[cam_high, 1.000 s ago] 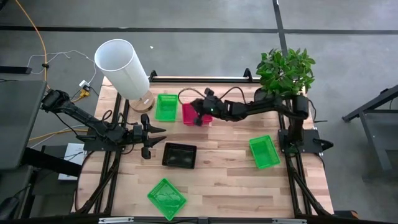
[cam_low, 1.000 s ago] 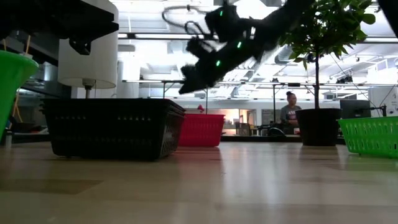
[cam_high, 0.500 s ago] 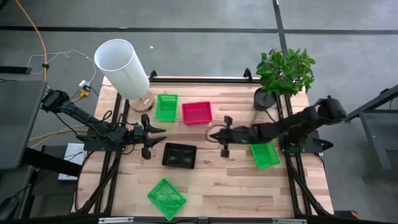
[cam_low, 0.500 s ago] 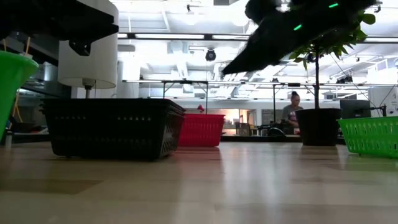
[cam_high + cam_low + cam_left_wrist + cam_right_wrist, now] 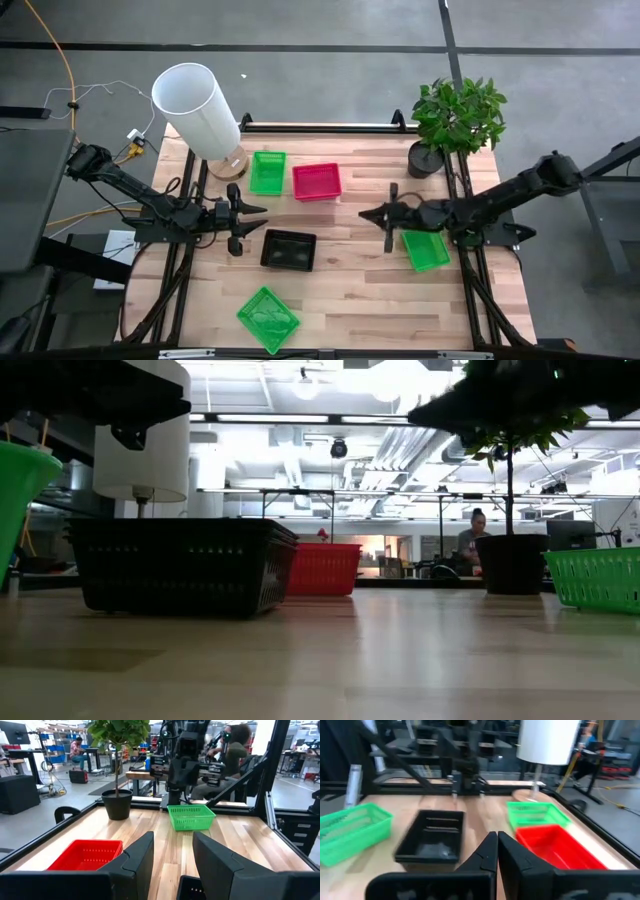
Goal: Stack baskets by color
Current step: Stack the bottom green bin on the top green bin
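Five baskets rest on their bottoms on the wooden table. A green basket (image 5: 267, 171) and a pink basket (image 5: 316, 181) sit side by side at the far middle. A black basket (image 5: 289, 249) is in the centre, a second green one (image 5: 268, 318) near the front edge, a third (image 5: 425, 244) at the right. My right gripper (image 5: 365, 213) (image 5: 497, 851) hovers shut and empty between the pink basket and the right green basket. My left gripper (image 5: 250, 222) (image 5: 172, 865) waits open, left of the black basket.
A tall white cylinder (image 5: 198, 108) stands at the far left corner and a potted plant (image 5: 455, 118) at the far right corner. Bare wood lies between the black basket and the right green basket. People (image 5: 470, 540) show in the room beyond the table.
My right gripper has drawn back from above the pink basket toward the table's right edge and a little toward the near edge, staying shut and carrying nothing. The pink basket has stayed in place.
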Tool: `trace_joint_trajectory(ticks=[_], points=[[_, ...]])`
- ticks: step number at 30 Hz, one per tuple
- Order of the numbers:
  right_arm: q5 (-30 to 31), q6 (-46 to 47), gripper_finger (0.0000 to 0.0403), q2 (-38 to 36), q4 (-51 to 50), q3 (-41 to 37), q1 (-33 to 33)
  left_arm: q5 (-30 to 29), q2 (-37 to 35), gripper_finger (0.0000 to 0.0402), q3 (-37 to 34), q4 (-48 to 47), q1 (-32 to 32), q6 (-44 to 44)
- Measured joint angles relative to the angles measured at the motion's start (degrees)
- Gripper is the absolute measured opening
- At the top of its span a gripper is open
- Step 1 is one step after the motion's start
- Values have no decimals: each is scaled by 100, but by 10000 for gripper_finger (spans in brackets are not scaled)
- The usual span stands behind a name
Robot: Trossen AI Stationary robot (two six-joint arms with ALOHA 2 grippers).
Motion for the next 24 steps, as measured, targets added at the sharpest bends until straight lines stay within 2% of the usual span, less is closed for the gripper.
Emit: trace_joint_trajectory(ticks=[5,10,24], points=[[-314,253,0,-584,-9,-441,-349,-2,-2,124,0,59,0,2],[-796,255,0,-842,1,-545,-505,-2,0,124,0,46,0,0],[-900,268,0,-870,-2,-550,-505,-114,0,124,0,50,0,0]])
